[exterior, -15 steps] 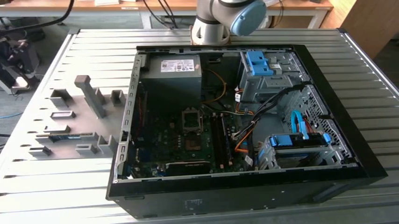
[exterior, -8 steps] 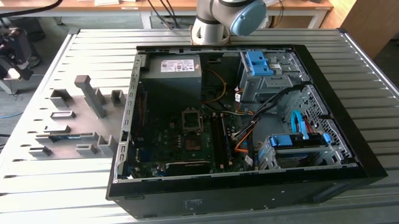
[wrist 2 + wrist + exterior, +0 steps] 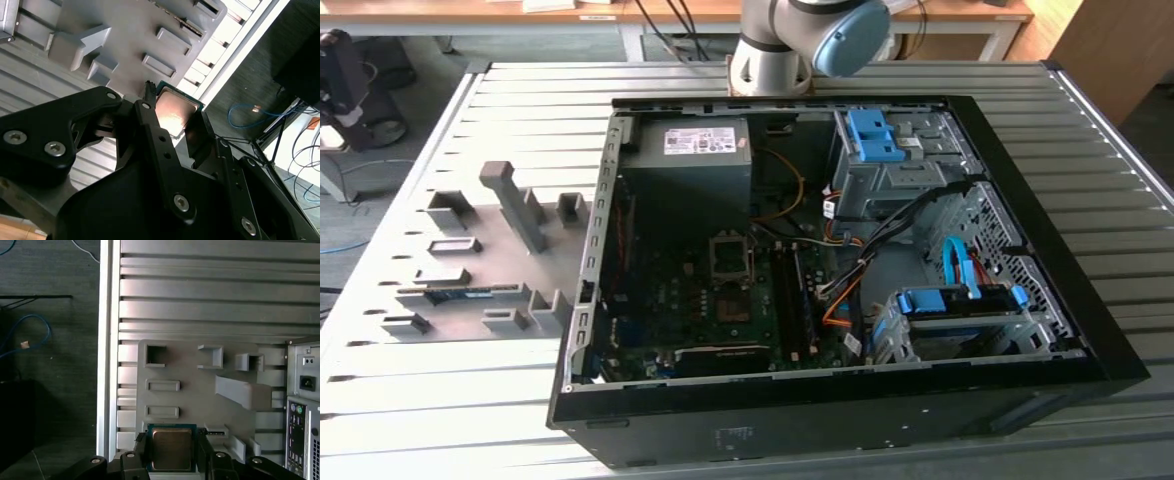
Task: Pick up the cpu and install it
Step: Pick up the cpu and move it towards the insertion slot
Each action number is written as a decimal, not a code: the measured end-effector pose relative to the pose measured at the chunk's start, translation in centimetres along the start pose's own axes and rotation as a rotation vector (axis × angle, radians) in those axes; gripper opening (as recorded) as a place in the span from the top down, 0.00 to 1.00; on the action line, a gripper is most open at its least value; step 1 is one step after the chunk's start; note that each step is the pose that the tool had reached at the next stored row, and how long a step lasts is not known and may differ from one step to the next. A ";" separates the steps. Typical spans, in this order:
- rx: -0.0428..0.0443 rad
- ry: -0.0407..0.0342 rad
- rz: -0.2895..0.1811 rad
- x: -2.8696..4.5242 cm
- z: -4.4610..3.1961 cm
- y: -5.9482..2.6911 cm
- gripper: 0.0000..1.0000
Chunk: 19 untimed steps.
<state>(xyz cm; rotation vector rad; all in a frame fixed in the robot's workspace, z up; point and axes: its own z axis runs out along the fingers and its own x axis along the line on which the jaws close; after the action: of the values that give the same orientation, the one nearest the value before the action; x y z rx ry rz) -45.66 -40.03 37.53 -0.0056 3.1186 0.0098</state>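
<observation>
The end effector is clamped on the cpu: in both wrist views the two black fingers press against opposite edges of the small square chip, parted no wider than the chip itself. In the second wrist view the end effector holds the cpu with its copper-coloured metal top facing the camera and the thin dark rim showing around it. The chip sits in front of the grey fixture tray with its raised pockets (whether it touches the tray cannot be told). The tray lies on the ribbed metal surface, just beside the open computer case, whose green motherboard lies exposed in the exterior view
</observation>
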 end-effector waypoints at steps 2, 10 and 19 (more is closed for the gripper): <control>-0.0004 -0.0001 0.000 0.00 -0.22 0.00 0.53; -0.0007 -0.0001 0.000 -0.01 -0.23 0.00 0.53; -0.0006 0.0008 0.000 -2.24 -0.19 -0.01 0.53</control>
<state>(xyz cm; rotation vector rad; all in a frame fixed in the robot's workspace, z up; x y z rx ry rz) -43.42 -40.04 37.77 -0.0056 3.1194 0.0108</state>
